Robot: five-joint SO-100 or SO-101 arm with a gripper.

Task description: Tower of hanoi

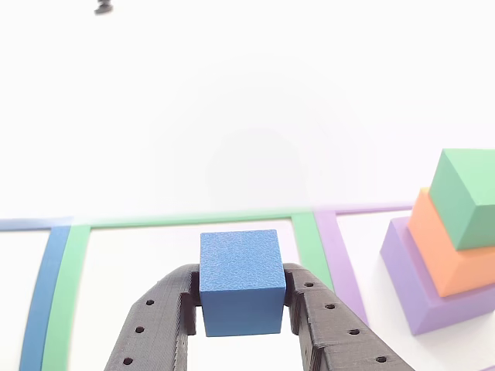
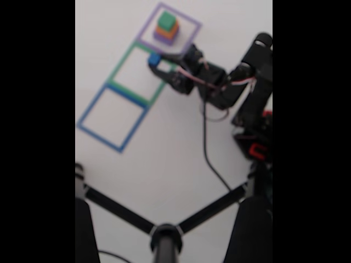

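Blue block [image 1: 240, 280], smallest of the set, sits clamped between the gripper [image 1: 241, 309] fingers, both pads pressed on its side faces in the other view. Fixed view puts it at the middle of one side of the green outline [image 2: 117, 67], next to the purple outline [image 2: 189, 33]; whether it's lifted or resting on the bench [image 2: 164, 153] can't be told.

Rest of tower: purple block [image 1: 406, 282] at bottom, orange block [image 1: 445, 247] on it, green block [image 1: 464, 197] on top, stacked inside the purple outline, just to the right of the gripper in the other view. Blue outline [image 2: 98, 131] lies further along, w/ nothing seen in it.

Risks, as I judge them:
- Grip looks low on the block, w/ fingers holding the lower half only. Matte faces help, but a fast swing could let it twist or slip out.
- Stack is close. Any sideways move toward it, esp. w/ the wide finger bodies, could clip the purple or orange block and shift the pile.
- If released from height, the small cube may bounce or roll off square, landing across an outline line instead of inside.
- Cable [image 2: 207, 148] trails across the bench behind the arm; could snag on a wide sweep.
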